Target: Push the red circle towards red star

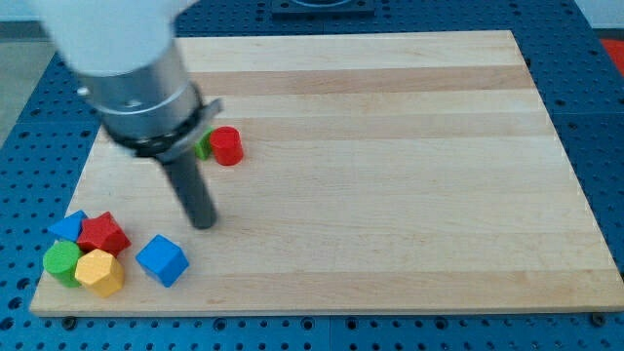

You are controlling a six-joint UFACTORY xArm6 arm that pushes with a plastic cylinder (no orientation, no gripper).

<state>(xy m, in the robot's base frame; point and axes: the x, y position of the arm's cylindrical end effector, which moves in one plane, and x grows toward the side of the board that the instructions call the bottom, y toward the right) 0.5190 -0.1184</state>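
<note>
Wooden board (390,146) on a blue perforated bench (595,117), seen from above at a slant. Arm (122,58) entering from the view's top left, grey cylinder ending in a dark rod. My tip (203,222) down on the board, in the left part, below and slightly left of the red circle (226,145), clearly apart from it. No gripper fitted, only the plain rod, so nothing to open or close and nothing held. Red circle standing near the board's left side, upper half, just right of the arm's collar. Green block (203,147) touching or nearly touching the red circle on its left, mostly hidden behind the rod's mount; shape not readable. Cluster at the view's bottom left corner: red star (102,234), with a blue block (68,226) just to its upper left, a green block (61,261) below left of it, and a yellow block (99,272) directly below it, all packed close together. Blue cube (162,259) just right of the cluster, slightly apart from it, below and left of my tip. Red star well apart from the red circle, down and to the view's left of it, with my tip roughly between the two, off to the right of the line joining them.
</note>
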